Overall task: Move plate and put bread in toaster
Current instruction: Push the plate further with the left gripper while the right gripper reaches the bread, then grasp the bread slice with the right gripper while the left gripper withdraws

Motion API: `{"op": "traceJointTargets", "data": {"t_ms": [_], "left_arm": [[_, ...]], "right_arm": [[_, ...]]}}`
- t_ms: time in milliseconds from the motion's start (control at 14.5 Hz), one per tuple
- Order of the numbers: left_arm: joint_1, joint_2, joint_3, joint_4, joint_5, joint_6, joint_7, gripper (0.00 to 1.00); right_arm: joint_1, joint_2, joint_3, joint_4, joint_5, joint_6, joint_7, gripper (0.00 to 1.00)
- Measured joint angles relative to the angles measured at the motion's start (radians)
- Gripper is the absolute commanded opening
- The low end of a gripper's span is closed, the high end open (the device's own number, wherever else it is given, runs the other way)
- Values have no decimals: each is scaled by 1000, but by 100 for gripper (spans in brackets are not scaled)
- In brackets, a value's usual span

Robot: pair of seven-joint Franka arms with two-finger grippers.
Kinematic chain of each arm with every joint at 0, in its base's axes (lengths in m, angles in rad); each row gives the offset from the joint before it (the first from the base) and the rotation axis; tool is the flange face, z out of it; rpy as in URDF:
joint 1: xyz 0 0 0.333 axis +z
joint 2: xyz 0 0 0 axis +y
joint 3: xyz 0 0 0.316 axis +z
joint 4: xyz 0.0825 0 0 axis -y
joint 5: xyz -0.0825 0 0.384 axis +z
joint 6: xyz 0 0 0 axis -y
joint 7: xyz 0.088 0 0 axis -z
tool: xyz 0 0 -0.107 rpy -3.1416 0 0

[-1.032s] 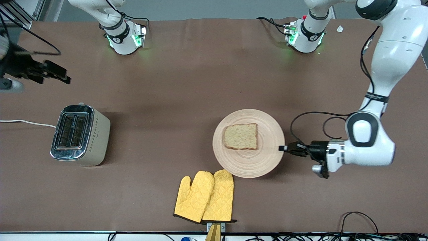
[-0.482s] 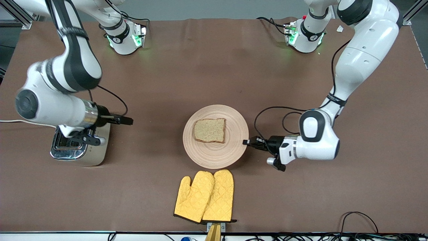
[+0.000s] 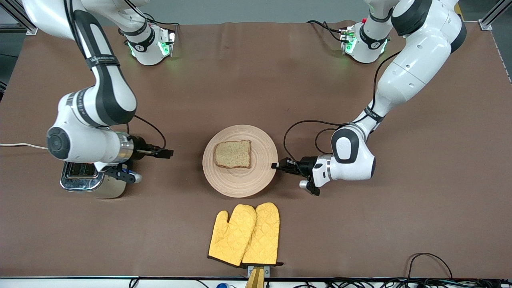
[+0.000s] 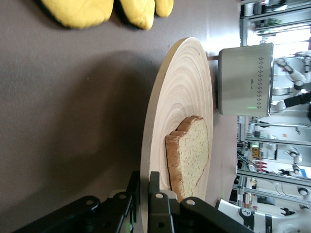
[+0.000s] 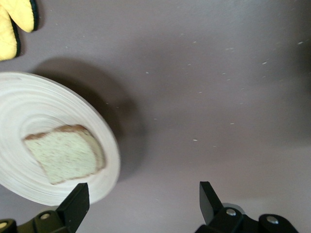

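Since 0.5 s ago, plate (image 3: 240,161) w/ bread (image 3: 233,154) slid from mid-frame toward toaster (image 3: 93,182) at frame's lower left. We see left gripper (image 3: 276,165) clamped on plate rim, dragging; right gripper (image 3: 167,153) spread wide, ready.

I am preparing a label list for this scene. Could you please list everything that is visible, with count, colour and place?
plate: one, pale wood, mid-table, its rim toward the left arm's end gripped by the left hand.
bread: one slice, tan with darker crust, lying on the plate.
toaster: one, cream with chrome top, toward the right arm's end of the table, partly covered by the right arm.
cord: one, white, running from the toaster to the table edge.
oven mitts: two, yellow, side by side, nearer to the front camera than the plate.
left hand: one, black, shut on the plate's rim.
right hand: one, black, open, between toaster and plate.
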Motion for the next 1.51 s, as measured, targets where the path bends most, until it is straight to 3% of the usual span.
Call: {"op": "traceJointTargets", "data": {"t_ms": [69,138,344,619,826,1032,1170,1514], "left_arm": [[3,14,0,-3,-23,1,35,47],[8,23,0,-3,-30,4,47,99],[31,21,1,2,-32,6,41,100],[96,-41,10,18,-19,-8,-59,100],[197,-126,12,22,123,-124,-132,100],[327,-225,11,28,282,-300,-224,100],[389,-297,11,30,395,-352,-264,100],[437,-472,10,30,591,-425,-440,100]], "right_arm": [[39,5,0,0,0,22,54,100],[79,12,0,-1,0,47,104,100],[165,47,-2,-24,-14,135,169,100],[235,118,-3,-43,-111,221,195,100],[260,172,-4,-44,-119,279,195,91],[273,204,-4,-42,-119,313,196,67],[274,210,-5,-38,-119,314,196,58],[281,211,-5,-35,-118,314,197,54]]}}
